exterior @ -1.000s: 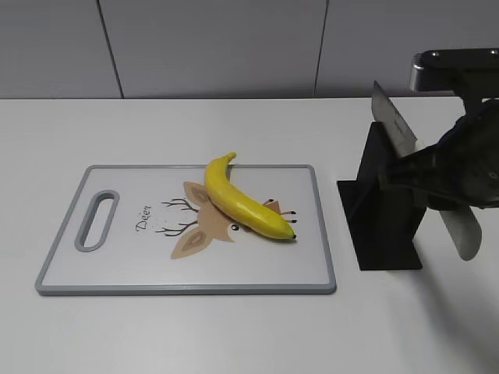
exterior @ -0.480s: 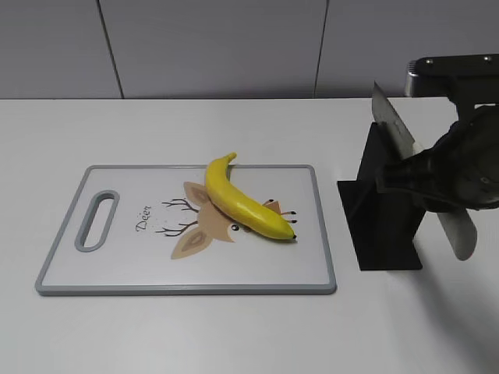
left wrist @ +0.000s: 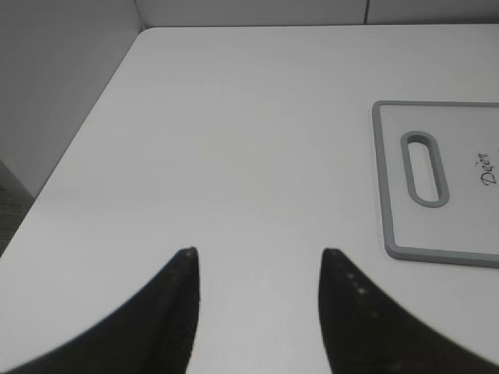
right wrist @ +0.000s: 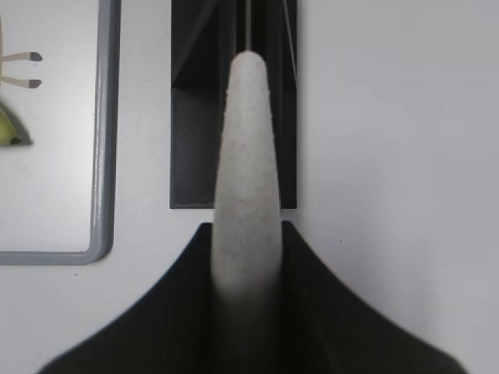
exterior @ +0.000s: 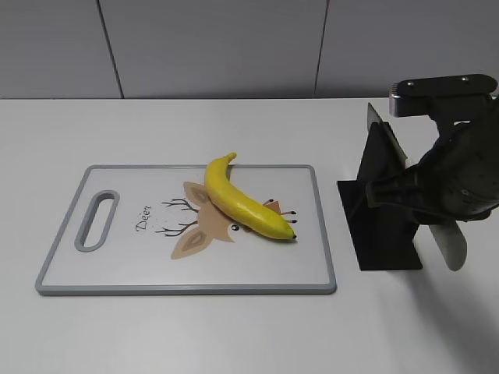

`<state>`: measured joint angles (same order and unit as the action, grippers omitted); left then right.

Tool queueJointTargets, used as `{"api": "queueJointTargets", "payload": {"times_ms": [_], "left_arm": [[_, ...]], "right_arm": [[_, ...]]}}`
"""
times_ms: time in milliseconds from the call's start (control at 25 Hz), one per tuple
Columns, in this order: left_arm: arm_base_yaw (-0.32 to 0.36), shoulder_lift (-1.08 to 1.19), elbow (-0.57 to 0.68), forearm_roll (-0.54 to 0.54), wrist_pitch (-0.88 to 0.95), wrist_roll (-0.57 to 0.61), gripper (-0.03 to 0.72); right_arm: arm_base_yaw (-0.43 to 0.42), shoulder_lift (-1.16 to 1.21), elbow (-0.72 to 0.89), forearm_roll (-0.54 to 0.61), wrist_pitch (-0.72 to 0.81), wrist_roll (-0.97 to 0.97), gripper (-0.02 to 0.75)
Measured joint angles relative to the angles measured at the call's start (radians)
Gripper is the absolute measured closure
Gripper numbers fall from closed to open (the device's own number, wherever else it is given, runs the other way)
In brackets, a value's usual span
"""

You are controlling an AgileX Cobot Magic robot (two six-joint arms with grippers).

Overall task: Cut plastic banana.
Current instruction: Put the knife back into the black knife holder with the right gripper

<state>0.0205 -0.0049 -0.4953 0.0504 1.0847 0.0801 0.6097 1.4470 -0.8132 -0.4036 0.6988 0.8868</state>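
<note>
Glossy yellow plastic banana (exterior: 246, 205) is laid whole on grey-rimmed white cutting board (exterior: 70, 274), mid-table. Pale speckled knife handle (right wrist: 247, 156) is clamped by right gripper (right wrist: 248, 249) above black knife stand (exterior: 383, 209), near right edge. Left gripper (left wrist: 257, 257) is held spread, grasping nothing, near left edge.

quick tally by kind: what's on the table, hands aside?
plastic banana: 1
cutting board: 1
knife: 1
knife stand: 1
Total: 4
</note>
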Motion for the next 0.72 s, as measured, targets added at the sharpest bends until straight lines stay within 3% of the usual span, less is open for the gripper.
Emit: {"api": "queueJointTargets", "payload": {"times_ms": [160, 360, 600, 720], "left_arm": [[0.000, 0.000, 0.000, 0.000, 0.000, 0.000, 0.217], [0.000, 0.000, 0.000, 0.000, 0.000, 0.000, 0.235], [0.000, 0.000, 0.000, 0.000, 0.000, 0.000, 0.239], [0.000, 0.000, 0.000, 0.000, 0.000, 0.000, 0.239]], "right_arm": [[0.000, 0.000, 0.000, 0.000, -0.001, 0.000, 0.555], [0.000, 0.000, 0.000, -0.012, -0.008, 0.000, 0.415], [0.000, 0.000, 0.000, -0.013, -0.010, 0.000, 0.340], [0.000, -0.008, -0.001, -0.017, -0.026, 0.000, 0.241]]}}
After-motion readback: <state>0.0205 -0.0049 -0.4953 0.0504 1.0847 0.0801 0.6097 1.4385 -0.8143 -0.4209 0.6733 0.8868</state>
